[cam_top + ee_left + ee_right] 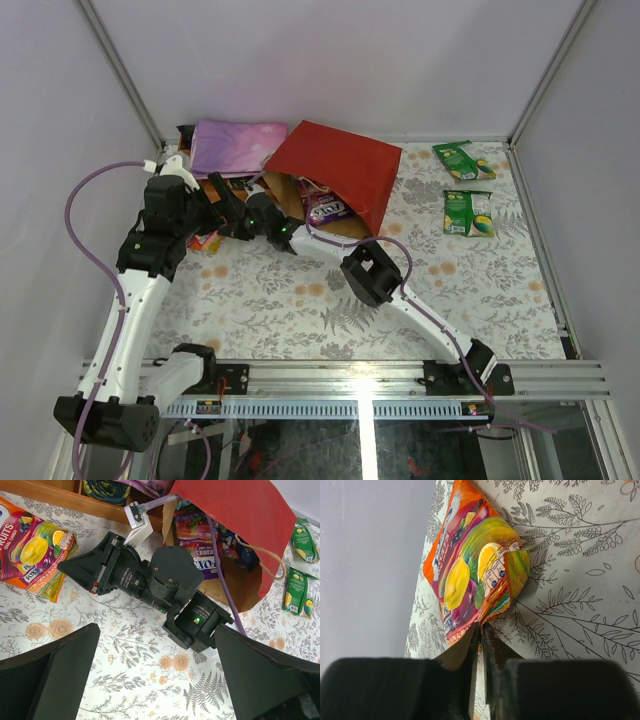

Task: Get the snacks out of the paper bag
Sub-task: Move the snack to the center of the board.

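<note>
The red paper bag (345,165) lies on its side at the back, its mouth facing the arms; it also shows in the left wrist view (240,510). A purple candy packet (197,542) and a blue one lie in its mouth. My right gripper (481,625) is shut on the edge of an orange-yellow candy packet (470,565), which lies on the table left of the bag (205,241) (30,550). My left gripper (155,680) is open and empty, held above the right arm's wrist. Two green packets (463,160) (468,212) lie at the right.
A wooden box (60,497) with a pink-purple cloth (235,148) stands at the back left, beside the bag. White walls close in the table at the left, back and right. The right arm's purple cable runs past the bag's mouth.
</note>
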Controlling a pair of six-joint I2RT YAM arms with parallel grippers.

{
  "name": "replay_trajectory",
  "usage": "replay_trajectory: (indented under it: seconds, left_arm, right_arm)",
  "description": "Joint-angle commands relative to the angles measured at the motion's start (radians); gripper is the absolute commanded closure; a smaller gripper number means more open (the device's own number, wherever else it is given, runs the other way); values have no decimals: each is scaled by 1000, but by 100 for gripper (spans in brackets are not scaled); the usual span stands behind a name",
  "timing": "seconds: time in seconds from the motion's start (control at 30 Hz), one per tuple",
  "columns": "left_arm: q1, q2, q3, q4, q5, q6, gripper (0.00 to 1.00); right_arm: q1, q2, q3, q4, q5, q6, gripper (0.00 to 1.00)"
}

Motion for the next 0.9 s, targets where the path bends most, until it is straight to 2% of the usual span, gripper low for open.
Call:
replay_trajectory:
  seconds: [0.0,0.07,0.23,0.3,0.53,0.67,0.77,0.87]
  left_arm:
    - [11,2,17,-16,-11,-7,0]
    - [11,3,7,-16,-26,-6,0]
    - [11,4,-44,-14,-74,-13,0]
    - [12,0,-66,-13,-92,-18,0]
    - [13,5,-163,17,-112,-56,0]
    - [14,11,-221,63,-91,-86,3]
    - [14,42,-260,98,-62,-101,15]
    - [10,97,-289,117,-56,-117,29]
  right_arm:
    - [2,-33,-3,60,-12,-23,73]
    - [2,-64,-57,93,-34,-24,57]
    - [1,-299,-446,274,-30,-17,23]
    - [1,-389,-588,324,-37,-10,16]
    - [1,-714,-1059,483,-72,1,8]
    - [3,-868,-1285,588,-215,-66,8]
    - [2,-1016,-1472,610,-222,-150,7]
    - [3,-1168,-1583,488,-145,-278,7]
